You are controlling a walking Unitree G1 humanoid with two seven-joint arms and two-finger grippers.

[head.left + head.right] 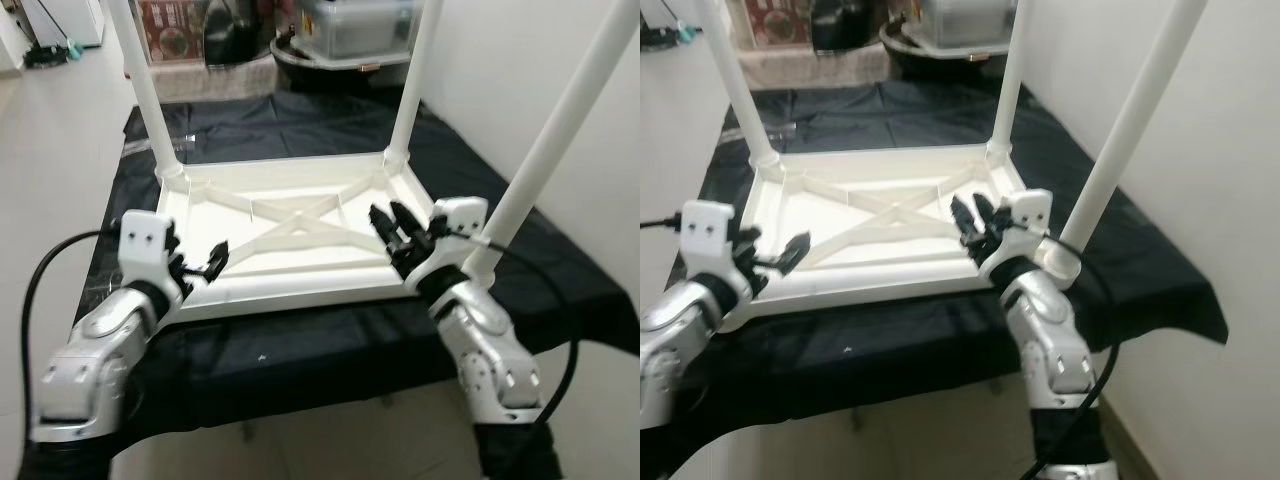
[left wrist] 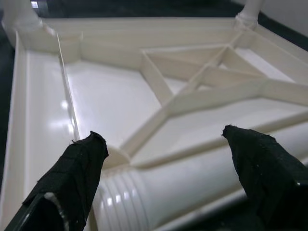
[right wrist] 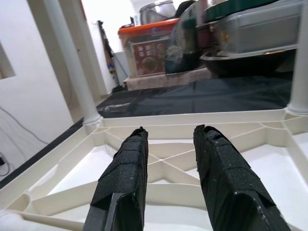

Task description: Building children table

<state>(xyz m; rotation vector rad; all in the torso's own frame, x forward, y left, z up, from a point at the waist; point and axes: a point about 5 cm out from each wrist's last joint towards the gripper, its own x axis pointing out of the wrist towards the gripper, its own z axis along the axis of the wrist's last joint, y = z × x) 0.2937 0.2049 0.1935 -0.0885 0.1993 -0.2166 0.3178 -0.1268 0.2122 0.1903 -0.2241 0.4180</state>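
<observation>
Black cloth [image 1: 330, 350] is spread over the low stand. White plastic table [image 1: 290, 225] is laid upside down at its centre; three legs [image 1: 415, 75] are seen fitted at 11, 1 and 4 o'clock. Judged light, stiff and slippery; best gripped at rim or ribs. Left gripper [image 1: 200, 268], at 7 o'clock, is spread wide. Right gripper [image 1: 397, 232], at 4 o'clock, is narrowly parted, empty.

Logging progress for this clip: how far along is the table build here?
Three legs stand fitted in the upturned white tabletop on the black cloth. The fourth corner, near the left gripper, has no upright leg; its open fingers straddle a white ribbed tube there. The right gripper hovers by the near right leg. Left: fit that leg, flip the table.
</observation>
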